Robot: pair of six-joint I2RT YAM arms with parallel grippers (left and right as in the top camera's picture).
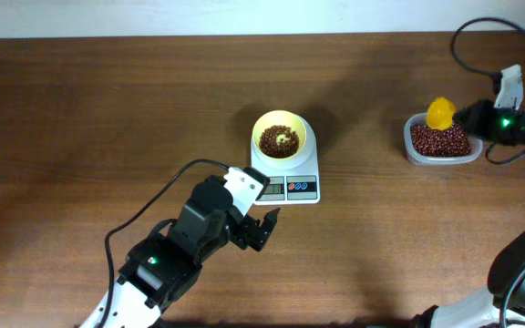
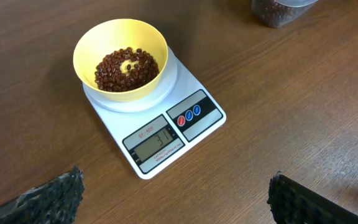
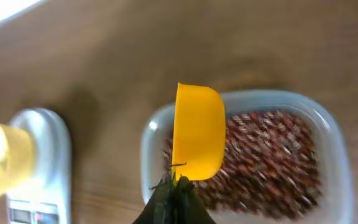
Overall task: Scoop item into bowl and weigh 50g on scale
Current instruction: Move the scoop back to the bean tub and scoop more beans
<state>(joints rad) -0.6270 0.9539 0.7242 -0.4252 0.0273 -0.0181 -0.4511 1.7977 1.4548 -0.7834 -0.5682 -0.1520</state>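
Note:
The pale-yellow bowl [image 1: 280, 135] stands on the white scale [image 1: 295, 187] at the table's middle and holds some red-brown beans [image 2: 127, 69]. In the left wrist view the scale's display [image 2: 157, 144] reads 31. My left gripper [image 1: 264, 228] is open and empty, just in front of the scale; its fingertips frame the lower corners of the left wrist view [image 2: 176, 199]. My right gripper [image 3: 177, 190] is shut on the yellow scoop [image 3: 197, 130], held over the clear tub [image 1: 442, 141] full of beans [image 3: 272, 155] at the right.
A black cable [image 1: 468, 50] loops over the table's far right corner behind the tub. The bowl [image 3: 2, 158] and scale [image 3: 39, 168] show blurred at the left edge of the right wrist view.

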